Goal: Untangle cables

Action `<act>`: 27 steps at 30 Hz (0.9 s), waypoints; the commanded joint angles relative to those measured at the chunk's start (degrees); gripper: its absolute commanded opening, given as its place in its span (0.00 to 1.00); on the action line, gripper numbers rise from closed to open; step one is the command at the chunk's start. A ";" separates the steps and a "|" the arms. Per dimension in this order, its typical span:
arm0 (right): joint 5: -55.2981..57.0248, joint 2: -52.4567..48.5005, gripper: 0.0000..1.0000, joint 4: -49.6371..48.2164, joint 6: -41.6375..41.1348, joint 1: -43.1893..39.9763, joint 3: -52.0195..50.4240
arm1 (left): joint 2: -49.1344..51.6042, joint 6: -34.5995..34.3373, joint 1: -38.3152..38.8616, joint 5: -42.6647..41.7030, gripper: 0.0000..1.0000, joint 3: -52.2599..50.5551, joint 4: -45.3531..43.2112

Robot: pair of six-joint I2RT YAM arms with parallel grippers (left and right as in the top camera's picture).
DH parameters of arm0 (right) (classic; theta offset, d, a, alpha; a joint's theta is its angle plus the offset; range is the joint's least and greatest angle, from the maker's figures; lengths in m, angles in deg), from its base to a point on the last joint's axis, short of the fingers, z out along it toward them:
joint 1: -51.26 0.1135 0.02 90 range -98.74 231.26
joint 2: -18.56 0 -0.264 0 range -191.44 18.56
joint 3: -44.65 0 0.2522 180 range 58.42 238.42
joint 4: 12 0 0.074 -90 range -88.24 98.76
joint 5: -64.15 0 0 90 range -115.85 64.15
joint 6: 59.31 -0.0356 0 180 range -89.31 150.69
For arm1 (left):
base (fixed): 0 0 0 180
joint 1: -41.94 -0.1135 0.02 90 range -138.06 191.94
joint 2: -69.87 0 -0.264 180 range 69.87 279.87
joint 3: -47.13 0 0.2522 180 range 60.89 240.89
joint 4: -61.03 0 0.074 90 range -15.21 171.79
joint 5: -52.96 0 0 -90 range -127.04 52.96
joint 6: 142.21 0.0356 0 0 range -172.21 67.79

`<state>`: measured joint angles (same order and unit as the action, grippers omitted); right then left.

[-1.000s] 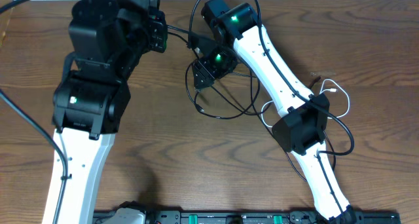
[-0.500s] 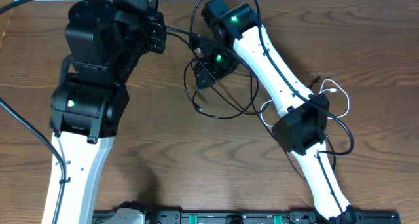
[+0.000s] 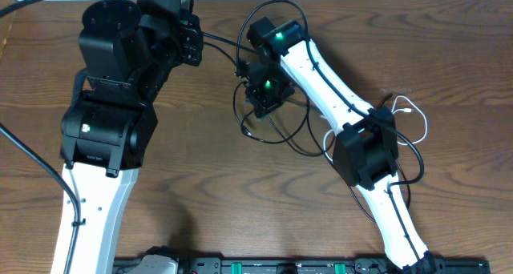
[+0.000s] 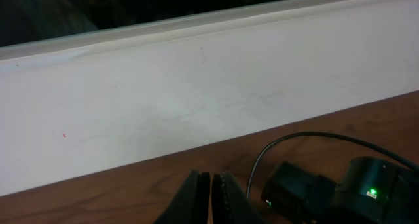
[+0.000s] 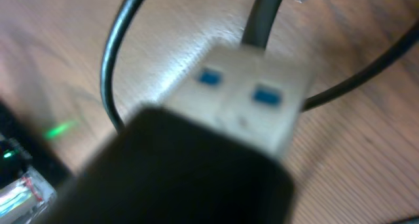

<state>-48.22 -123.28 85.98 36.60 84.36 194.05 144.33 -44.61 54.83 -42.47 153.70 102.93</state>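
Black cables (image 3: pixel 276 134) lie in tangled loops on the brown table, mid-back. A white cable (image 3: pixel 418 122) curls by the right arm's elbow. My left gripper (image 3: pixel 198 43) is shut on a black strand that stretches right toward the tangle; in the left wrist view its fingers (image 4: pixel 196 198) press together. My right gripper (image 3: pixel 260 96) sits down in the tangle. In the right wrist view a blurred metal plug (image 5: pixel 252 96) with a dark body hides its jaws, and a black loop (image 5: pixel 108 67) lies behind. Whether a strand is between the right jaws is hidden.
A white wall ledge (image 4: pixel 196 86) runs along the table's far edge, close behind the left gripper. The right arm's black elbow (image 3: pixel 365 154) hangs over the white cable. A black rail (image 3: pixel 264 266) lines the front edge.
The right gripper has dropped toward me into the tangle and shut. The black loop at the back has shrunk and shifted. The left arm has held still.
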 commanded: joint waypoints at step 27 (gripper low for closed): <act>18.40 28.79 0.01 -0.15 -8.39 -19.78 0.13 | 5.31 4.79 -14.51 10.86 0.07 1.05 -1.22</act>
<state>-31.28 -100.61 86.33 27.53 64.25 193.72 146.60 -40.20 41.28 -32.18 153.49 101.77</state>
